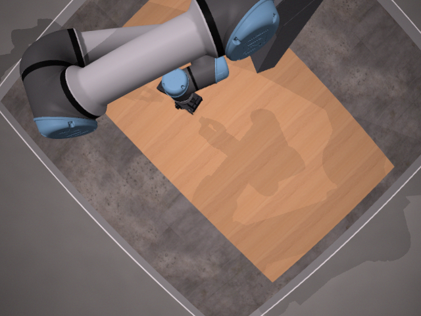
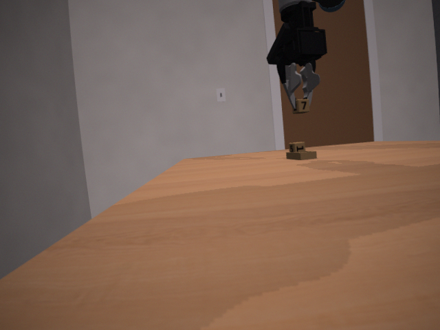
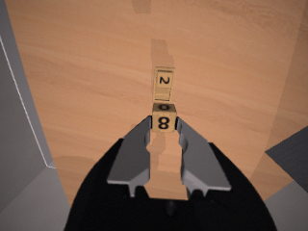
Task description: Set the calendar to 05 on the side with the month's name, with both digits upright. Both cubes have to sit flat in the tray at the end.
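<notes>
Against a brown door [image 2: 330, 81] at upper right, the hand [image 2: 301, 103] [image 3: 163, 116] [image 1: 193, 108] clamped one cube [image 2: 302, 105] [image 3: 164, 123] above the tray [image 2: 301, 155] [image 3: 163, 94], presumably so it could be turned.

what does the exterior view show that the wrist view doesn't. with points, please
Only the exterior view shows a 7 on the held cube [image 2: 302, 105] [image 3: 164, 122], and a 5 and a 1 on the tray cube [image 2: 297, 146] [image 3: 164, 81]. Only the wrist view shows an 8 and a 0 on the held cube, and a 2 atop the other. Both show the end effector [image 2: 302, 102] [image 3: 163, 116] gripping one cube, the other in the tray [image 2: 301, 155] [image 3: 163, 94].
</notes>
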